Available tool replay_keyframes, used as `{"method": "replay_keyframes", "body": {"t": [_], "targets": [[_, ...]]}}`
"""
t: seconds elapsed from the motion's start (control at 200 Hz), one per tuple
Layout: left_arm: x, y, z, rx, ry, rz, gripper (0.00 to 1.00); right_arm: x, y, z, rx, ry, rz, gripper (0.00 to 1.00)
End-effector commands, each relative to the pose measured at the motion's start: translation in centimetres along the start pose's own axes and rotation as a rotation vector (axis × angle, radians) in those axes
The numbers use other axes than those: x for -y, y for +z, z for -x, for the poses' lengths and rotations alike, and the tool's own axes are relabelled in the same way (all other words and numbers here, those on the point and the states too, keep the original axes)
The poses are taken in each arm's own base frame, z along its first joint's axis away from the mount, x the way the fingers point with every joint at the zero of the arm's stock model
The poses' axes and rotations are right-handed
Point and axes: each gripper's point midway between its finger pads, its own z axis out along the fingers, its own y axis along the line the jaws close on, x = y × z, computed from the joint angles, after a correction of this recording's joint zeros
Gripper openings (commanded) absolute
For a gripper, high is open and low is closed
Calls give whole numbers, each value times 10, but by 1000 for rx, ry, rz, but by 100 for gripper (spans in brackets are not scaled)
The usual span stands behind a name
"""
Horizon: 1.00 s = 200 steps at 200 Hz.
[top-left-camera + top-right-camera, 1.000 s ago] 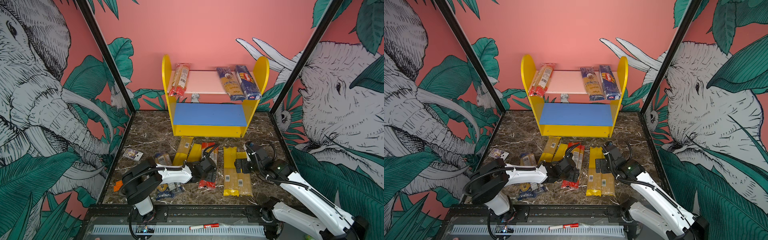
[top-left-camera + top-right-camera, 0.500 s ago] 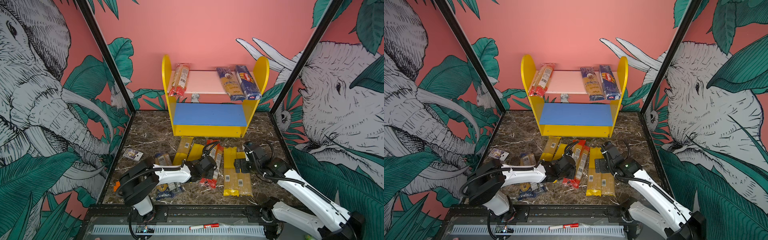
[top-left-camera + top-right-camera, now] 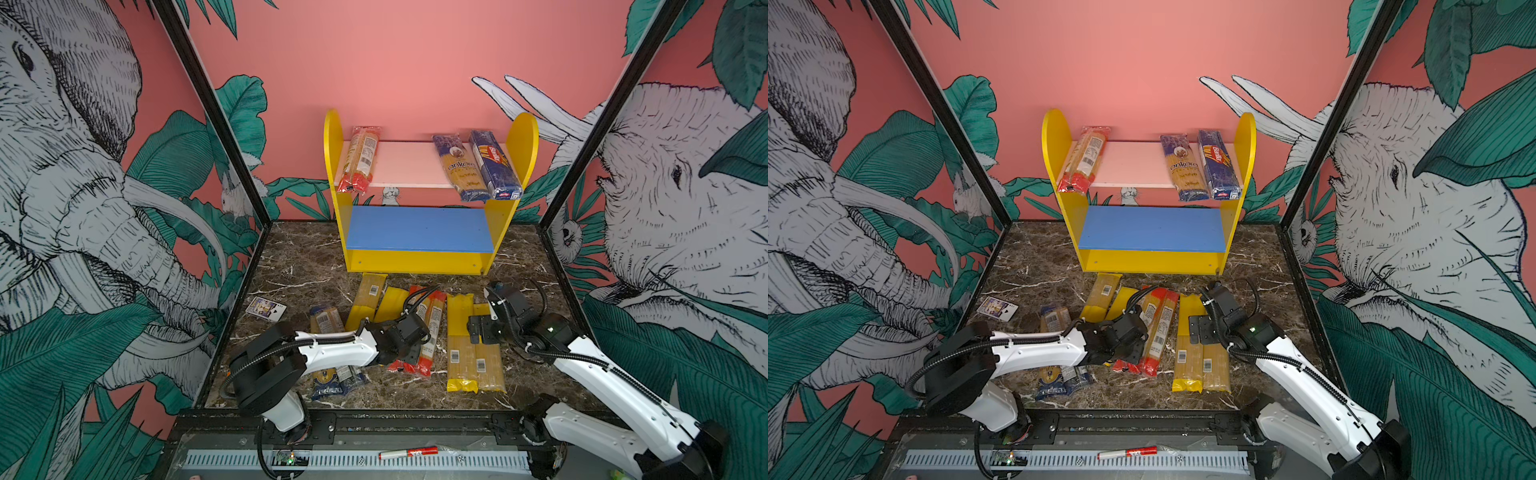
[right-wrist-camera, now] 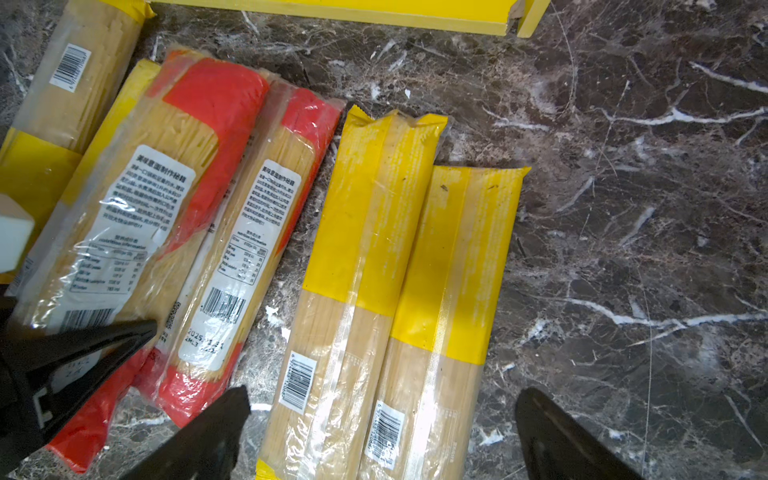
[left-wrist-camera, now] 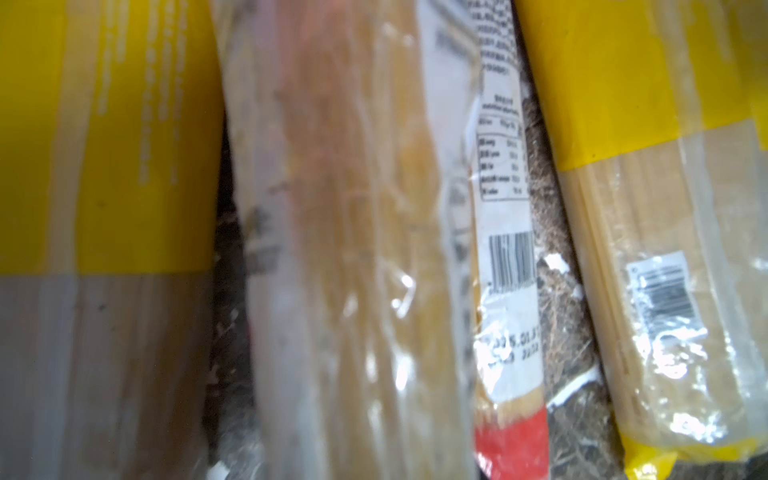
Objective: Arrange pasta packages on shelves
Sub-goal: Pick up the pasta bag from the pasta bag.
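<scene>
The shelves (image 3: 419,259) stand at the back with a pink upper board (image 3: 405,166) and a blue lower board (image 3: 419,228). On the pink board lie a red-ended pasta package (image 3: 359,160), a dark blue one (image 3: 459,166) and a Barilla box (image 3: 494,164). My left gripper (image 3: 405,353) is shut on a clear red-ended pack (image 4: 158,187) on the floor; that pack fills the middle of the left wrist view (image 5: 353,249), blurred. A second red-ended pack (image 3: 432,328) lies beside it. My right gripper (image 4: 382,440) hangs open above two half-yellow packs (image 3: 459,345), straddling both.
Two more half-yellow packs (image 3: 368,297) lie in front of the shelves. Dark blue packs (image 3: 336,380) sit under my left arm. A playing card (image 3: 266,308) lies at the floor's left. A red-and-white marker pen (image 3: 409,452) rests on the front rail. Patterned walls close in on both sides.
My left gripper has shut on the red-ended pack, and the pack has shifted and tilted slightly. The right arm has hardly moved and stays open.
</scene>
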Motion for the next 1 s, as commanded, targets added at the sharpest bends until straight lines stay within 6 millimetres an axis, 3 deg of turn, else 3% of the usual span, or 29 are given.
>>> {"method": "replay_keyframes", "body": {"t": [0.0,0.24,0.55,0.735,0.995], "targets": [[10,-43,40,149,16,-38,0,-5,-6,11,30,4,23,99],[1,-114,67,261,51,-27,0,-8,-12,19,53,5,40,99],[-20,-235,111,487,104,11,0,-13,-15,29,70,4,57,99],[-24,-298,151,645,141,69,0,-17,-18,35,82,5,74,99],[-19,-358,219,789,258,260,0,-24,-31,44,123,8,119,99]]}}
